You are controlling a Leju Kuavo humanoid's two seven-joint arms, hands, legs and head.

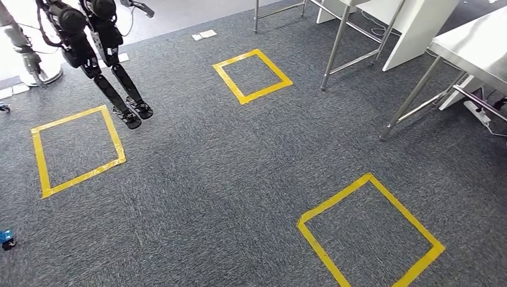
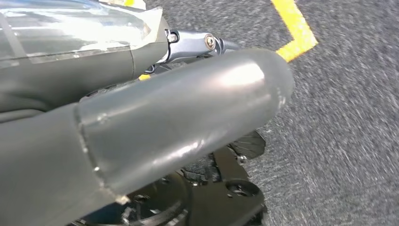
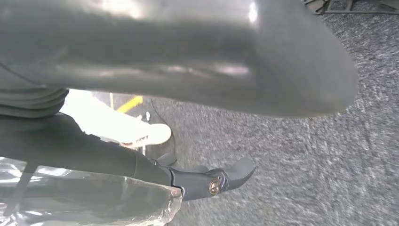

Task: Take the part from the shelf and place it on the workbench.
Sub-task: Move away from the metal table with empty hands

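Closest to us, the left hand [image 2: 179, 117] hangs over grey carpet [image 2: 348, 141], its thick thumb across the lens. We cannot tell whether its fingers are apart or together, and the same goes for the right hand [image 3: 188, 70]. We cannot tell where the part is. Further out are yellow tape squares [image 1: 335, 200], a metal table [image 1: 472, 45] at the right and another robot [image 1: 101, 54] far left.
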